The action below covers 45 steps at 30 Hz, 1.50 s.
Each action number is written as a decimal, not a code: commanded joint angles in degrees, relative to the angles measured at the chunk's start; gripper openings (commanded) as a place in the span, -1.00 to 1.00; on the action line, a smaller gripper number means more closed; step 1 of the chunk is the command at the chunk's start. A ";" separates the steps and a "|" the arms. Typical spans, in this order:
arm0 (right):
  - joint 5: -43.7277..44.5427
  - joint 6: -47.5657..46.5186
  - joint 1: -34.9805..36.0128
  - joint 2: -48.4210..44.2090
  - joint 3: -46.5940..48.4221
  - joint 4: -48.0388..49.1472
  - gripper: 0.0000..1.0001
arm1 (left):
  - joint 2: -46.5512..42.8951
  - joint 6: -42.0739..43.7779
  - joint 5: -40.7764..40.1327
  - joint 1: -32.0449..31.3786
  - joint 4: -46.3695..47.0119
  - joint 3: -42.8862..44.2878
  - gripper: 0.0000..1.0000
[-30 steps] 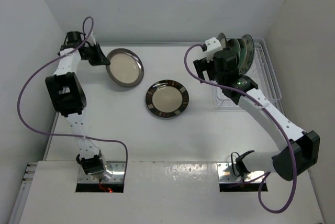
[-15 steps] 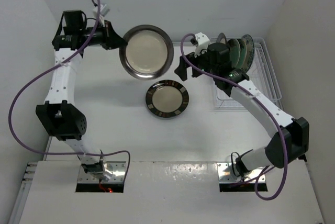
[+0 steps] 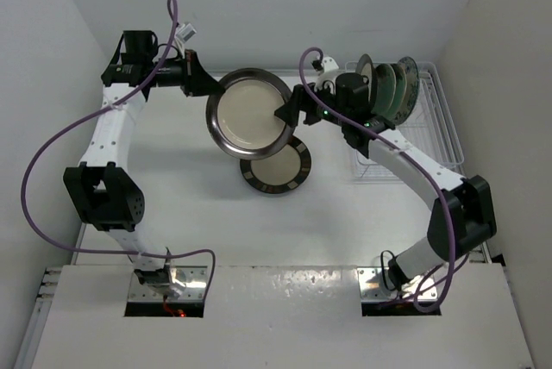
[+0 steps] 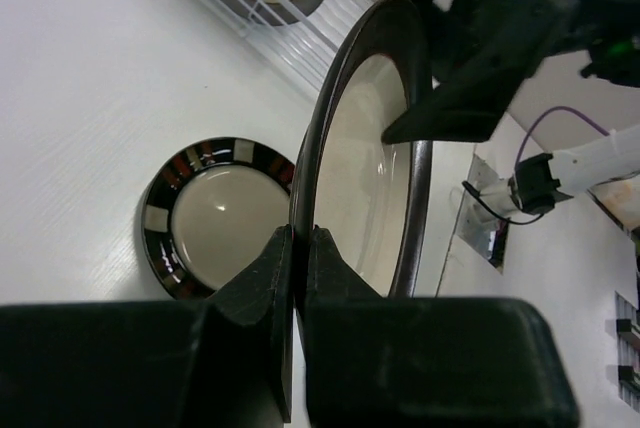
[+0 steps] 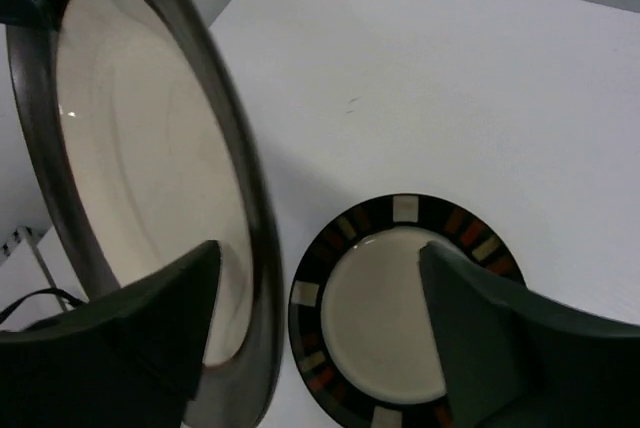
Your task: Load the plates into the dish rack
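- Left pincer pinches the plate by its left rim, held aloft.
- Right pincer, spread, straddles the opposite rim; the rack lies to its right.

The left arm and right arm are slim white links joined by bulky black joint housings. A purple cable loops loosely beside each. The left gripper and right gripper have matte black, wedge-shaped fingers.
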 commanded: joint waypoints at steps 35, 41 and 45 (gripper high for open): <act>60.14 -34.83 -1.65 -2.67 13.64 10.15 -1.00 | -2.55 0.18 -36.40 2.83 -0.57 1.10 1.00; 66.39 -57.93 -1.65 11.72 21.11 26.76 -1.00 | -3.69 1.32 -35.78 2.83 -0.57 0.48 1.00; 67.64 -64.67 -1.47 18.00 24.71 35.29 -1.00 | -4.92 2.46 -36.31 2.83 -0.57 -1.45 1.00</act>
